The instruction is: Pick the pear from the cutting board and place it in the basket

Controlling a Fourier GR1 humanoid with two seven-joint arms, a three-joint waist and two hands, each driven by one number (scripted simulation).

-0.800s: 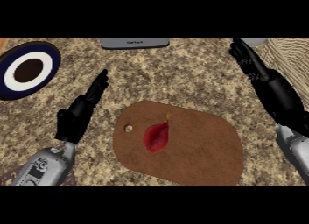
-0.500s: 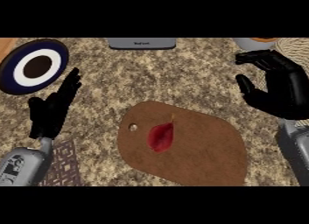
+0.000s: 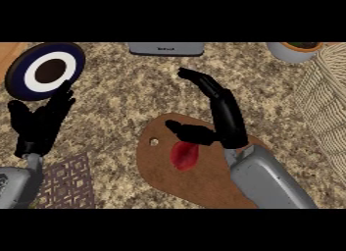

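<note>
The right hand's fingers (image 3: 204, 83) are stretched out and released, pointing away over the speckled worktop (image 3: 125, 98), while its thumb reaches sideways just above the pear (image 3: 184, 155); nothing is grasped. The right hand (image 3: 222, 115) hangs over the upper part of the cutting board (image 3: 204, 184), its grey forearm crossing the board from the lower edge. The pear, a dark red, elongated fruit, lies on the board just below that thumb, near the board's hanging hole; whether the thumb touches it cannot be told. I judge the pear to be light, rigid and smooth-skinned, likely to roll or slip on its rounded flanks, so the sound hold is across its broad belly, fingers on one side and thumb on the other, rather than at the tapering end. The woven basket (image 3: 334, 112) stands at the right edge, well apart from the fruit. The left hand (image 3: 39, 120) rests open near the left edge, fingers up, just below the blue and white plate (image 3: 45, 71). Compared with half a second ago, the right hand has swung in from beside the basket to sit over the board, and the left hand is little changed.
</note>
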